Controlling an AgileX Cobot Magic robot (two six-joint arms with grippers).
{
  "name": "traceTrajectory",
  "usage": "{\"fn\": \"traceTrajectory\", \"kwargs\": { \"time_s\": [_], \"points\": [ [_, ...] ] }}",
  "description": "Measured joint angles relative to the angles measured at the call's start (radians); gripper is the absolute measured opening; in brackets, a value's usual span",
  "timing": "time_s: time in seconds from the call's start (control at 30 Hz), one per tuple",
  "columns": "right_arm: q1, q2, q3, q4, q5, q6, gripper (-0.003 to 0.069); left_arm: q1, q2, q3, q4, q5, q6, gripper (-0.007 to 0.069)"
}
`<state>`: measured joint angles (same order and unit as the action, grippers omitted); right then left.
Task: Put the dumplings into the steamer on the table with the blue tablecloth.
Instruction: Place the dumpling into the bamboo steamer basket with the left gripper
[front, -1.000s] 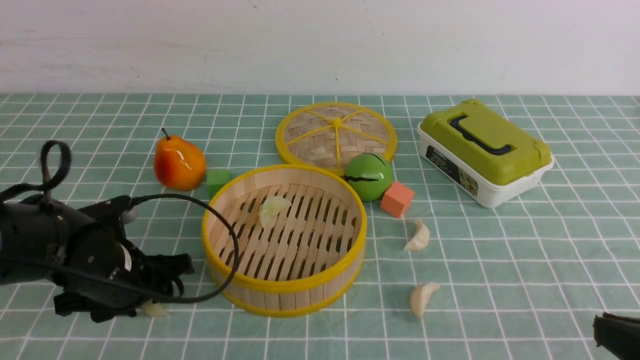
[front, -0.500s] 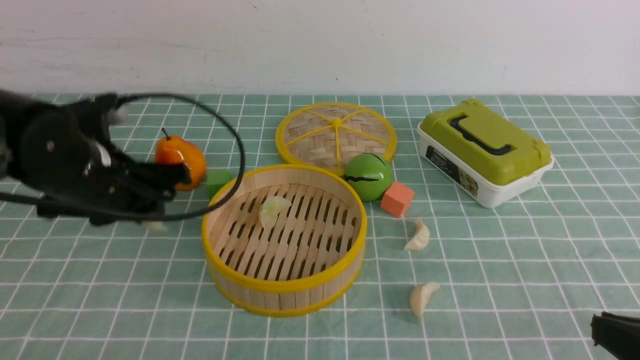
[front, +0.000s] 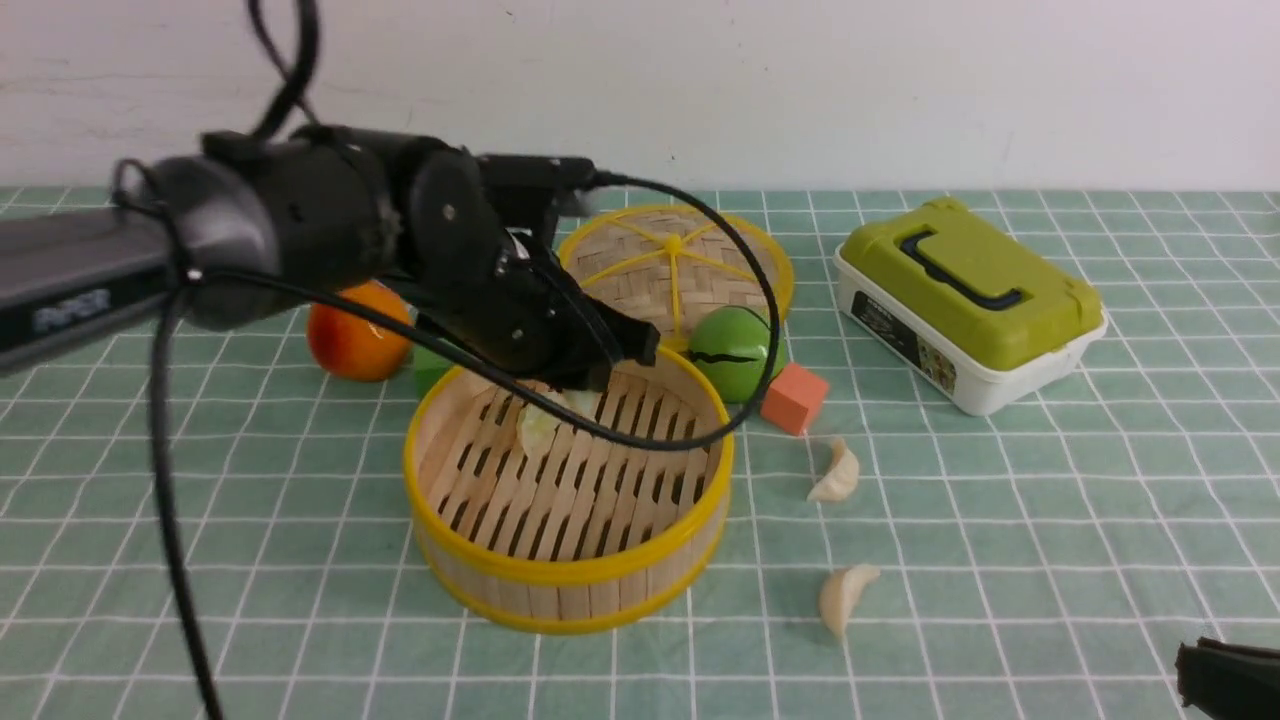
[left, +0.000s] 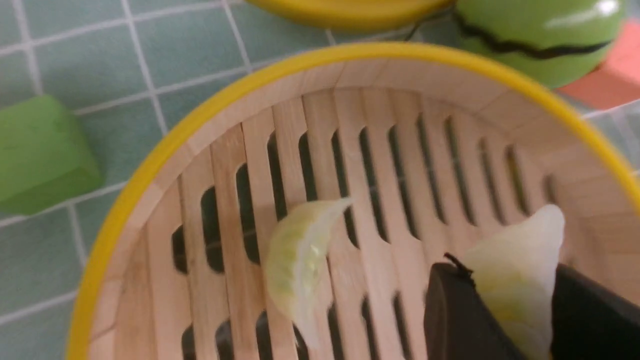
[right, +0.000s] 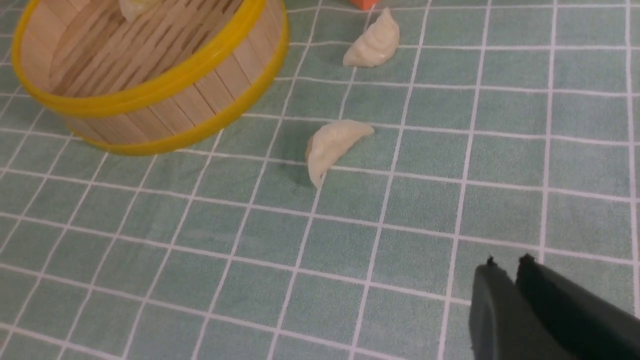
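Yellow-green dumpling (left: 520, 240) is hanging over the steamer (front: 570, 570), pinched in the left claw (left: 507, 285), just beside the second green dumpling (left: 300, 255) lying on the slats. Far off-white dumpling (front: 838, 473) and near off-white dumpling (front: 845, 595) are sitting on the counter (front: 1000, 520) right of the steamer. Right claw (right: 506, 262) is hovering near them, pressed almost together, empty.

Risks: releasing high could be sending it bouncing out or onto its neighbour. The drooping cable (front: 770, 320) could be snagging the rim.

Front view: arm is blocking the held one, so drop height is unclear. Right claw is getting cropped.
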<state>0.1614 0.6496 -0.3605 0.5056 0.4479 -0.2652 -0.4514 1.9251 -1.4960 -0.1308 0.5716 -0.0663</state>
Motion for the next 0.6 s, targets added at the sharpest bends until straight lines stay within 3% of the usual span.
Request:
{"fn": "traceTrajectory", "kwargs": {
  "time_s": [0.2, 0.47, 0.6],
  "points": [
    [0.0, 0.0, 0.0, 0.003, 0.003, 0.0, 0.0062, 0.0, 0.13, -0.066, 0.0, 0.023, 0.016, 0.0209],
    [0.001, 0.0, 0.0, 0.004, 0.004, 0.0, 0.0072, -0.002, 0.147, -0.071, -0.011, 0.033, 0.016, 0.0379],
    [0.001, 0.0, 0.0, -0.014, 0.005, -0.003, 0.0074, -0.002, 0.125, -0.11, -0.006, 0.127, 0.016, 0.0397]
  ]
}}
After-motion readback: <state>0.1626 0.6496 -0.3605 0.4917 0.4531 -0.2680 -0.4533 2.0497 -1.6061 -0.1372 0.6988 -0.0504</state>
